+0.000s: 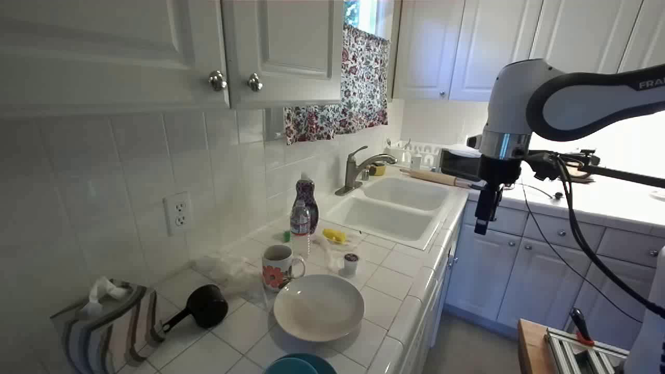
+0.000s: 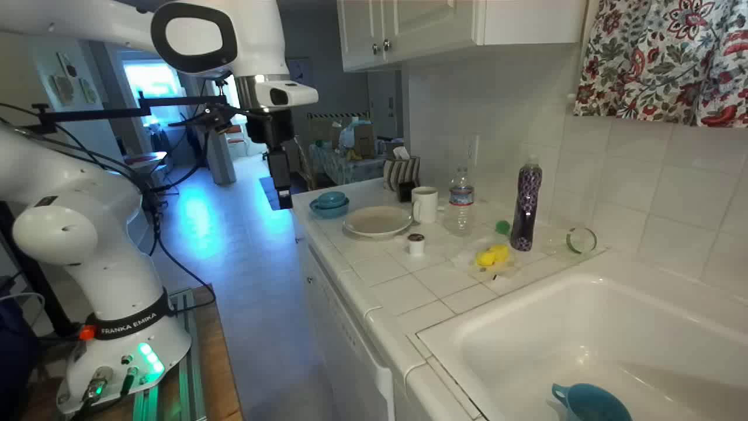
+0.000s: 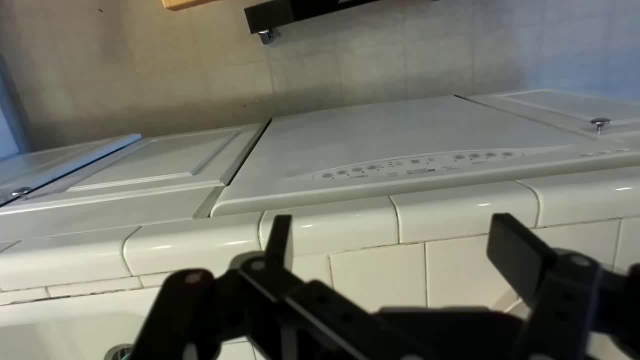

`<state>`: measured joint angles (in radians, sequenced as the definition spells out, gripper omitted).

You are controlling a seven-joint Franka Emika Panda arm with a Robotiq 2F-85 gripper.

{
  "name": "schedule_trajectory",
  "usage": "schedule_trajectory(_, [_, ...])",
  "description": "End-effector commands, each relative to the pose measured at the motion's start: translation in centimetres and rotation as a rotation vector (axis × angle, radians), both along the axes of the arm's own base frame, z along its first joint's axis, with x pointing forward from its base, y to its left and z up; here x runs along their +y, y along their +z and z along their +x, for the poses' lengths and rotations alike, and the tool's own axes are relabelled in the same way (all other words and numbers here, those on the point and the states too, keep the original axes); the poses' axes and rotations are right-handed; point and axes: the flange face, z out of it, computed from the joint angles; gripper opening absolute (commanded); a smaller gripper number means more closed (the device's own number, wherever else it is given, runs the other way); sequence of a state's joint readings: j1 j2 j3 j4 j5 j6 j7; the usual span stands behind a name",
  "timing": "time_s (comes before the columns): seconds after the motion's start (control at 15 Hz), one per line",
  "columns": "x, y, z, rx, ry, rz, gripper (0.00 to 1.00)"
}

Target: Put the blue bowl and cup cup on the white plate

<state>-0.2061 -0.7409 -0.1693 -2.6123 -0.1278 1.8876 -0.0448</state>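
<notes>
The white plate (image 1: pixel 318 307) lies on the tiled counter, also seen in an exterior view (image 2: pixel 378 224); only a sliver of its rim shows in the wrist view (image 3: pixel 519 306). The blue bowl (image 2: pixel 329 211) stands beside the plate with a smaller teal piece (image 2: pixel 331 199) inside it; both are cut off at the bottom in an exterior view (image 1: pixel 323 362). A teal cup with a handle (image 2: pixel 593 402) sits in the sink. A white flowered mug (image 1: pixel 277 269) stands beside the plate. My gripper (image 3: pixel 392 237) is open and empty, high near the counter's front edge, apart from everything (image 1: pixel 482 228) (image 2: pixel 283 202).
A double sink (image 1: pixel 387 221) is set in the counter. Around the mug stand a water bottle (image 1: pixel 300 228), a purple bottle (image 2: pixel 527 204), a small pod (image 1: pixel 350 264) and a yellow item (image 2: pixel 492 255). A black measuring cup (image 1: pixel 207 306) and striped tissue box (image 1: pixel 111 327) lie beyond the plate.
</notes>
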Motion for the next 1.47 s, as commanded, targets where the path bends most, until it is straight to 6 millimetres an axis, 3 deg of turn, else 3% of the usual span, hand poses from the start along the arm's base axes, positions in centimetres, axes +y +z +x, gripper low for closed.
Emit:
schedule_trajectory(0.0, [0.0, 0.1, 0.0, 0.001, 0.0, 0.0, 1.0])
schedule_trajectory(0.87, [0.0, 0.1, 0.0, 0.001, 0.0, 0.0, 1.0])
schedule_trajectory(1.4, [2.4, -1.0, 2.3, -0.067, 0.087, 0.088, 1.0])
